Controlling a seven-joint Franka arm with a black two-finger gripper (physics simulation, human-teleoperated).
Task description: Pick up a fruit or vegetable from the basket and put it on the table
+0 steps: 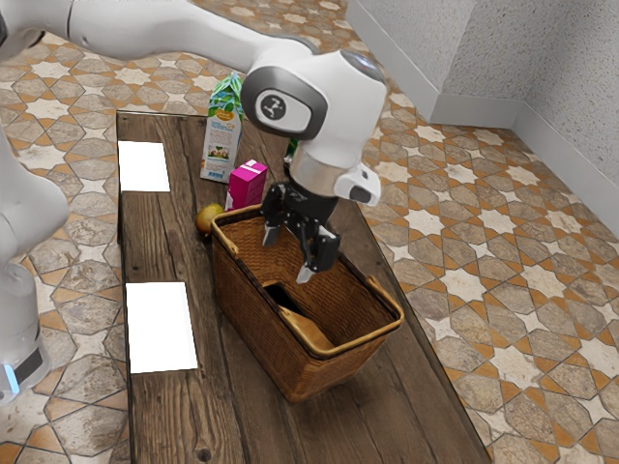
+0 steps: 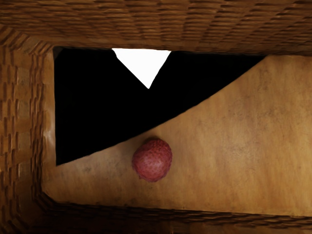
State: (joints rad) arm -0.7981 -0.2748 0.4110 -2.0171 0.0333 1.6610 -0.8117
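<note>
My gripper (image 1: 288, 253) points down into the mouth of the wicker basket (image 1: 256, 329), its two fingertips apart with nothing visible between them. The gripper is open. In the wrist view a round, red, bumpy fruit (image 2: 152, 160) lies on the tan floor of the basket (image 2: 234, 136), near one long wall. It sits below my hand and apart from it. The basket's near wall and rim hide the fruit in the exterior view. A yellowish-brown round fruit (image 1: 207, 218) rests on the wooden table (image 1: 228, 416), outside the basket beside its far left corner.
A pink box (image 1: 246, 186) and a tall carton (image 1: 222, 140) stand behind the basket, with a green object (image 1: 291, 151) partly hidden by the arm. Two white rectangles (image 1: 143, 166) (image 1: 161, 327) lie along the table's left side. The basket's rim and walls surround my fingers.
</note>
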